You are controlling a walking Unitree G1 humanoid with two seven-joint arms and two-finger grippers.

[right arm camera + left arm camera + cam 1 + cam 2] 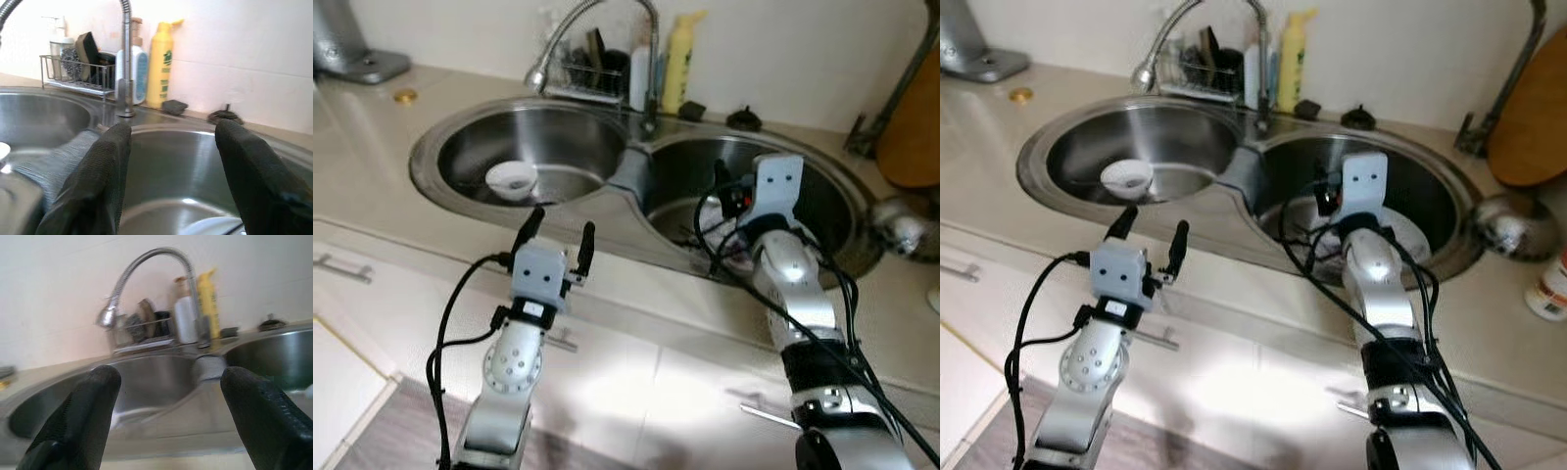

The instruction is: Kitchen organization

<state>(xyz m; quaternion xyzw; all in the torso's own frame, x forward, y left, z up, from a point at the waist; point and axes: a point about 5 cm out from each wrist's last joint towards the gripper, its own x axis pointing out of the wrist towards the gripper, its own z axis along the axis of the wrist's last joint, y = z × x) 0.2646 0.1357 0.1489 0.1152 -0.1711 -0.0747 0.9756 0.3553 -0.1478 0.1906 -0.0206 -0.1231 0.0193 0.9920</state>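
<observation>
The left hand [558, 235] hovers above the near edge of the beige stone table [372, 166], its black fingers spread wide and holding nothing. Just past it, the right hand [171, 161] reaches over the right basin of the round double steel sink [607, 211], fingers also well apart and empty. A small white bowl [512, 178] sits in the left basin. Beyond stand the curved steel tap [607, 29], a wire sponge rack [592, 73] and a yellow detergent bottle [678, 59].
</observation>
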